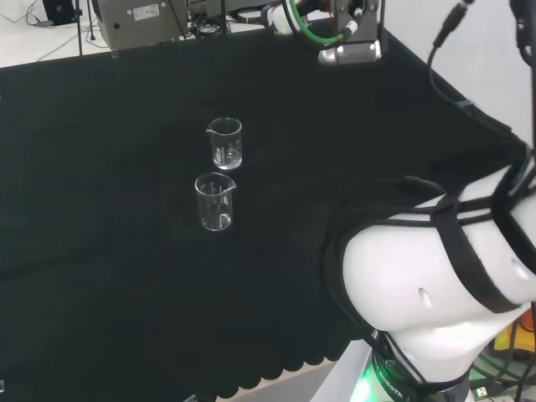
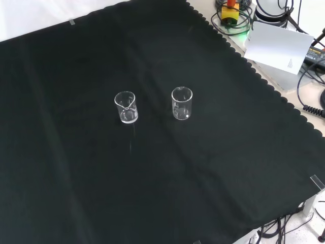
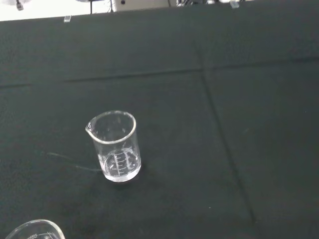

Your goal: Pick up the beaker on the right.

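Two clear beakers upright on my desk (image 1: 100, 251): far beaker (image 1: 224, 142) just behind near beaker (image 1: 214, 201), apart, both empty.

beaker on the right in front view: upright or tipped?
Upright. The beaker stands on its base on the black cloth, rim up.

second beaker (image 3: 32, 230) | cut off by wrist view edge | rim alone visible
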